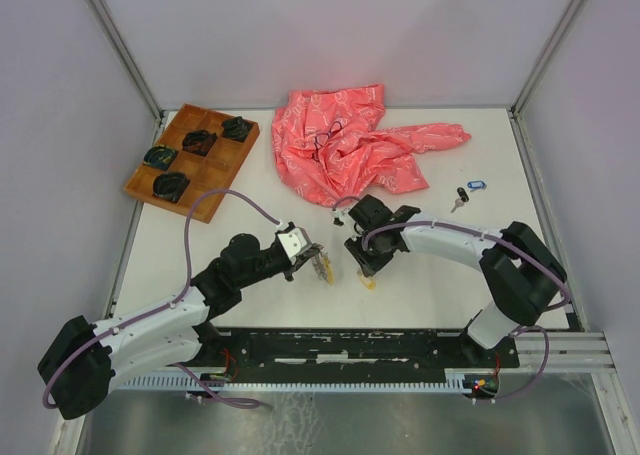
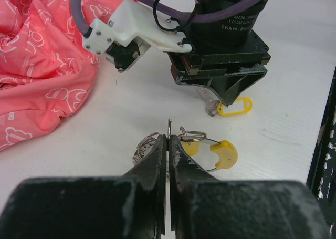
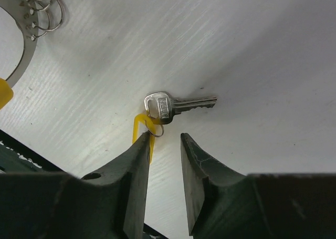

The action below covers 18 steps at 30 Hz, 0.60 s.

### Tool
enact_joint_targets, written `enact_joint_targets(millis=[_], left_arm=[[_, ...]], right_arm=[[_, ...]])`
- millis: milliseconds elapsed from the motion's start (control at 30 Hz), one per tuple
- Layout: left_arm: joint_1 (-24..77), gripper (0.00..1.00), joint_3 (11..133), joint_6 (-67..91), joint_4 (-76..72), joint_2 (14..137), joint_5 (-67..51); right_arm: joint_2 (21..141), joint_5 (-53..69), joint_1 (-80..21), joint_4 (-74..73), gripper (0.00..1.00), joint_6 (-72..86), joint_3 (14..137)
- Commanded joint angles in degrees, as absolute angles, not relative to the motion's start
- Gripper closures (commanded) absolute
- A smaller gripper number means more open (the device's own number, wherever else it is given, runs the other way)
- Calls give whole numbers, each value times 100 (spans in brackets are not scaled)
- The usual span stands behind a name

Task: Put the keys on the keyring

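My left gripper [image 1: 318, 264] is shut on the thin grey metal keyring [image 2: 207, 140], which has yellow plastic ends [image 2: 227, 154] and several small split rings [image 2: 146, 144] on it; it is held well above the table. The keyring also shows in the right wrist view [image 3: 27, 42]. My right gripper [image 1: 367, 268] is open just above a silver key [image 3: 176, 106] with a yellow tag [image 3: 140, 130] lying flat. Its left fingertip [image 3: 143, 144] touches the tag's small ring. This key also shows in the left wrist view [image 2: 233, 106]. A blue-tagged key [image 1: 476, 185] and a black-headed key [image 1: 460, 197] lie at the right. No green key shows.
A crumpled pink cloth [image 1: 350, 145] lies at the back centre, with a thin dark cord loop on it. A wooden compartment tray [image 1: 190, 160] with dark items stands at back left. The two grippers are about a hand's width apart.
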<state>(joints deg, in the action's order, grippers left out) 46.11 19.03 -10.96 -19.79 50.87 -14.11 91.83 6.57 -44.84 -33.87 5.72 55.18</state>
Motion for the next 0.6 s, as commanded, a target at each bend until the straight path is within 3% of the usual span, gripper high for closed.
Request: enact_joint_targets(millis=[0,567], left_arm=[[4629,97,2096,-1327,-2268,5030,-1557],[4629,97,2032,-1332,-2306,4858,-1497]], right_arm=[[9256,714,-4582,-3292,61,808,5488],[9711,-158,-5168,-3236,57,1943,5467]])
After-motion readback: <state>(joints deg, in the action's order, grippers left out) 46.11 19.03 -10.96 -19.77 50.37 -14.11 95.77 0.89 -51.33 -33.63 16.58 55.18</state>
